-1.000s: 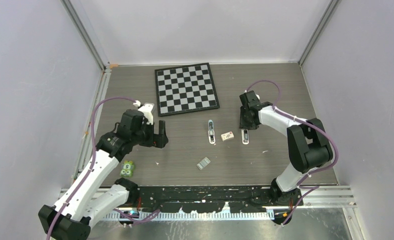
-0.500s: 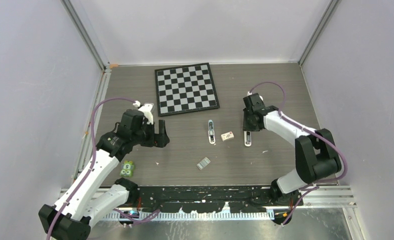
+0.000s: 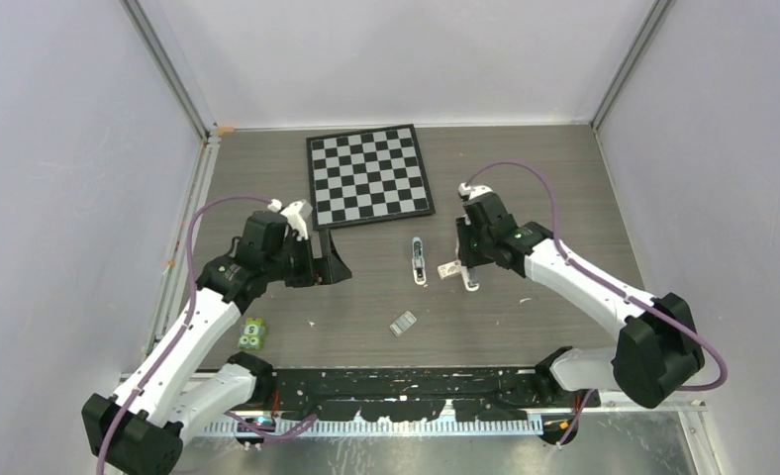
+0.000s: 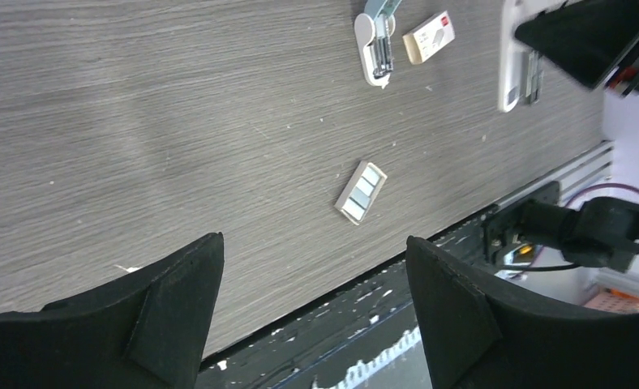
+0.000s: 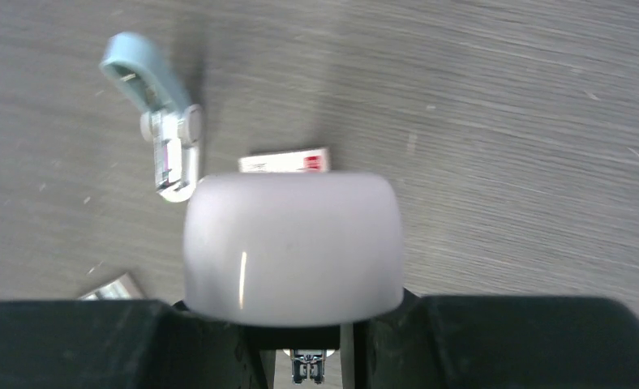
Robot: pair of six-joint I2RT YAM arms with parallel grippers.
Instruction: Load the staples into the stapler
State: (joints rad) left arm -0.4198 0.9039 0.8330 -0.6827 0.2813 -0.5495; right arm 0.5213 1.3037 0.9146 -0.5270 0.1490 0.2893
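The stapler (image 3: 471,283) is just right of the middle in the top view, clamped in the right gripper (image 3: 465,265). In the right wrist view its rounded white end fills the gap between the black fingers. I cannot tell whether it touches the bench (image 3: 564,178). Just left of it lies a small cream box (image 3: 449,269), and left of that a light-blue-and-white tool (image 3: 418,259). The staples (image 3: 402,324) lie flat on the bench, lower and further left, apart from the other things. The left gripper (image 3: 329,265) hangs at centre left with its jaws spread wide; in its wrist view the staples show between the two fingers. A chessboard (image 3: 368,176) lies at upper centre, and a small green item (image 3: 253,332) at lower left.
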